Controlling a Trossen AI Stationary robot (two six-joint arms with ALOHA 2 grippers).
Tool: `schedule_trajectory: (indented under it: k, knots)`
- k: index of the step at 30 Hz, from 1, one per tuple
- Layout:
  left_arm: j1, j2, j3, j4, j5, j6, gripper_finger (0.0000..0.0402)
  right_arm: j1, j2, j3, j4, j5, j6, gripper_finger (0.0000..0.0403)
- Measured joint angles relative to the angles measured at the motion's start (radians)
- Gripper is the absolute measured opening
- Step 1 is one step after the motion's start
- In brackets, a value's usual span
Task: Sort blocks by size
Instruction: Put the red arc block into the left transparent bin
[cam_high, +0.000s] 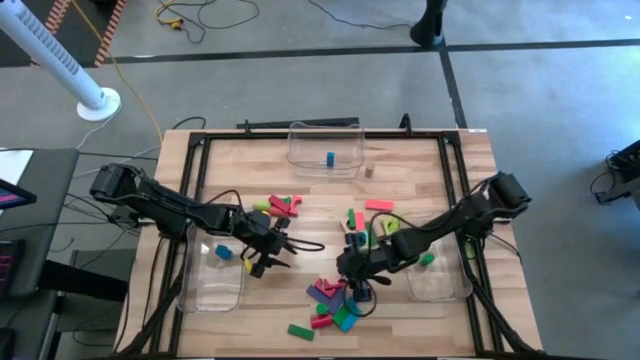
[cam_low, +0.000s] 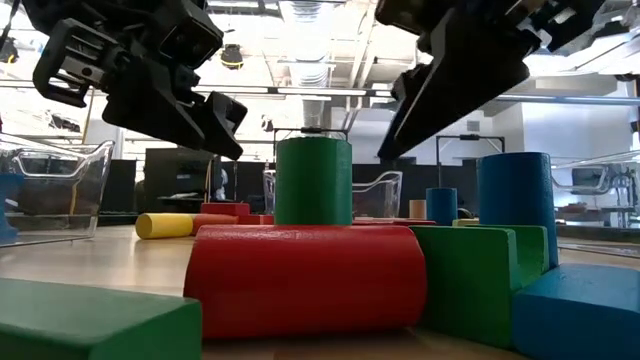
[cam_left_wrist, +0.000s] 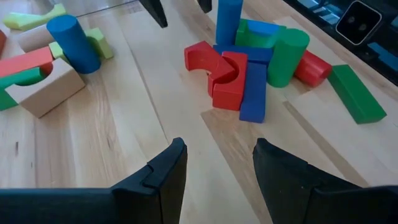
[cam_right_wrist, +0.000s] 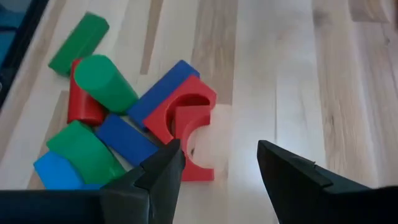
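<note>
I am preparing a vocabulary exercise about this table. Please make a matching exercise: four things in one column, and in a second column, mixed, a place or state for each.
Things:
1. green cylinder
2. small blue block
3. right gripper
4. long green bar

Places or states:
A. inside the clear bin at the far edge
B. open, above the red arch blocks
C. lying alone near the front edge
D. standing upright beside a red cylinder

Pairs: 1-D, 2-A, 3-B, 4-C

Light wooden table bearing three clear plastic bins, far-centre, left and right, with coloured toy blocks scattered mid-table and clustered near the front edge.
</note>
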Motion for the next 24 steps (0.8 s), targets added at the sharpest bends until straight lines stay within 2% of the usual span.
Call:
schedule_trajectory:
  k: [3, 7, 11, 15, 20, 24]
  knots:
    - [0.000, 0.000, 0.000, 0.000, 0.000, 0.000, 0.0176, 0.000, 0.044, 0.042, -0.008, -0.024, -0.012, 0.0234]
    - [0.000, 0.000, 0.000, 0.001, 0.000, 0.000, 0.0176, -0.009, 0.122, 0.103, -0.058, -0.109, -0.030, 0.0234]
    - [0.000, 0.000, 0.000, 0.001, 0.000, 0.000, 0.0176, -0.016, 0.196, 0.185, -0.219, -0.111, -0.031, 0.0234]
    - [0.000, 0.000, 0.000, 0.001, 0.000, 0.000, 0.0176, -0.023, 0.252, 0.241, -0.292, -0.111, -0.059, 0.0229]
    - [0.000, -0.001, 0.000, 0.001, 0.000, 0.003, 0.0176, -0.031, 0.253, 0.258, -0.310, -0.116, -0.091, 0.0205]
    - [0.000, -0.001, 0.000, 0.005, 0.000, 0.003, 0.0176, -0.045, 0.240, 0.258, -0.316, -0.118, -0.097, 0.0168]
